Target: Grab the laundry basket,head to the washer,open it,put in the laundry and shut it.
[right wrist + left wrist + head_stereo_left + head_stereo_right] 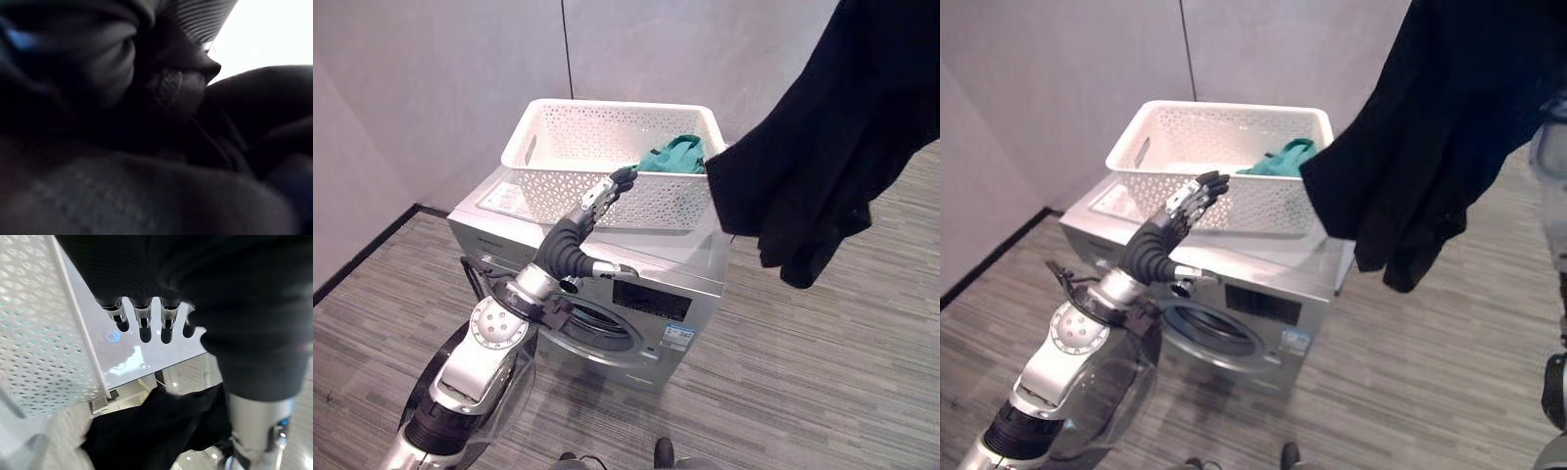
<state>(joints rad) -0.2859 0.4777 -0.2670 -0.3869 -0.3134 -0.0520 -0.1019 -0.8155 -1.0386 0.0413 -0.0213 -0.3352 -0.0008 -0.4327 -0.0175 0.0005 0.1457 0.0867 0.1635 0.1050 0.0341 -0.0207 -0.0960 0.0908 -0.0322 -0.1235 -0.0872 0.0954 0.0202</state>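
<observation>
White perforated plastic forms the laundry basket point(607, 147), which stands on the flat top of the silver washer point(690, 262). A teal garment point(674, 156) lies in the basket's right near corner, only its upper folds rising above the wall. The washer's round door point(592, 328) stands swung open to the left, partly hidden behind the robot's left arm.

Left hand point(1190, 204): raised in front of the basket's near wall, fingers point(143, 327) straight and spread apart, holding nothing. Whether the fingertips touch the wall cannot be told; in the left wrist view they stand over the washer's glossy top, just beside the basket wall.

Black garment point(832, 127): hangs high at the right of the scene, above and to the right of the basket, its lower folds overlapping the basket's right near corner in the head views. Its upper part is cut off by the frame edge.

Right hand: buried in the dark cloth in the right wrist view; its fingers cannot be made out, so its state cannot be told. Grey wood-pattern floor point(822, 392) surrounds the washer.
</observation>
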